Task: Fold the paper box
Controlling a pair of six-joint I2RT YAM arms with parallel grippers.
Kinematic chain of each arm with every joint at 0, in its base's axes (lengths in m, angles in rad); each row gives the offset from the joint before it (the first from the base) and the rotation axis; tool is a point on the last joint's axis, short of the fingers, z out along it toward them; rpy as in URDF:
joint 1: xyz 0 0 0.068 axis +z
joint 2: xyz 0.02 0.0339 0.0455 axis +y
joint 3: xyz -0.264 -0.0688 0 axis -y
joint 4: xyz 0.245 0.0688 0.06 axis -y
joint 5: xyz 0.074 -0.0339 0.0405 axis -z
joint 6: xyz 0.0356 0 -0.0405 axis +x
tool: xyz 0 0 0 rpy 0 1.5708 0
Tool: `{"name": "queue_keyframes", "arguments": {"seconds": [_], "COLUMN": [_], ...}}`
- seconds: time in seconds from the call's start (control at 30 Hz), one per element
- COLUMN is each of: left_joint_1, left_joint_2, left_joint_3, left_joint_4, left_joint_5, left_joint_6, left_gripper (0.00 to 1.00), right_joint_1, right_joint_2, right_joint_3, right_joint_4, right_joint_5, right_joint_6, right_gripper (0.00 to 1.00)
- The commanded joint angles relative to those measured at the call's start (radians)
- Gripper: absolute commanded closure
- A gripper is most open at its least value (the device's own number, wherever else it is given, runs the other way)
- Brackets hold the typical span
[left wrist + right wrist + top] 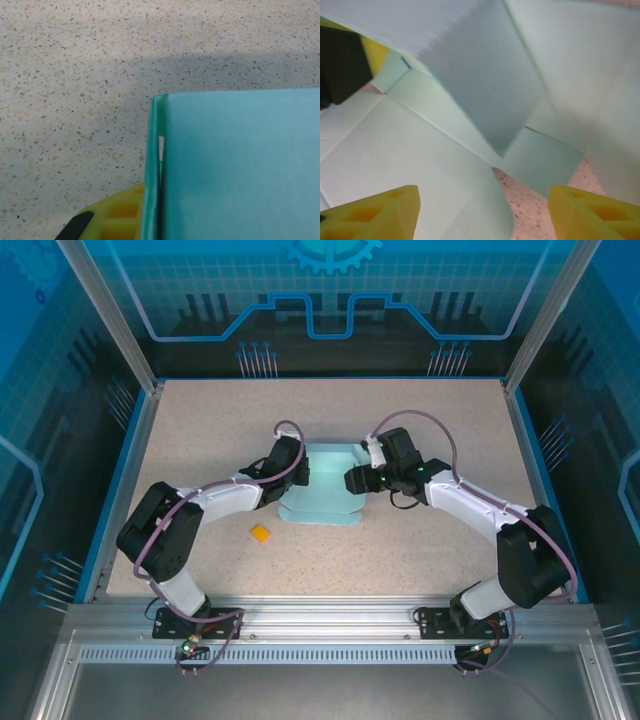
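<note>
Paper box (322,502) is found mid-tabletop (200,430), partly folded, between both arms. Left gripper (297,472): jaws are clenched on the box's upright left wall, at its folded corner edge. Right gripper (353,480): jaws are released, yellow fingertips (375,212) spread wide below a raised flap. Orange square (260,533) is noted near the front-left edge; open tabletop is seen all round.

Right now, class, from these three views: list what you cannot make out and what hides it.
Top view: how the left end effector meets the paper box, hidden under its own wrist.
Left wrist view: most of the box, cut off by the right and bottom edges.
Right wrist view: how the flaps join, too close and blurred.
Top view: what the orange piece is, too small.
</note>
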Motion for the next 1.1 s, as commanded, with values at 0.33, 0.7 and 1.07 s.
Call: {"name": "queue_keyframes", "arguments": {"seconds": [0.33,0.7,1.07], "left_joint_1": [-0.004,-0.005,-0.007], "left_joint_2": [-0.053,-0.054,-0.044], "left_joint_3": [0.01,0.011,0.007], "left_joint_4": [0.025,0.032,0.037], "left_joint_5": [-0.013,-0.001,0.015], "left_joint_6": [0.004,-0.001,0.006], "left_gripper": [1.0,1.0,1.0], "right_joint_1": [-0.022,-0.02,0.012], "right_joint_2": [0.044,0.039,0.01], "right_joint_3": [-0.027,-0.038,0.014], "right_joint_4": [0.002,0.116,0.071], "right_joint_5": [-0.003,-0.051,-0.011], "right_joint_6": [0.043,0.07,-0.008], "right_gripper": [0.31,0.32,0.37]}}
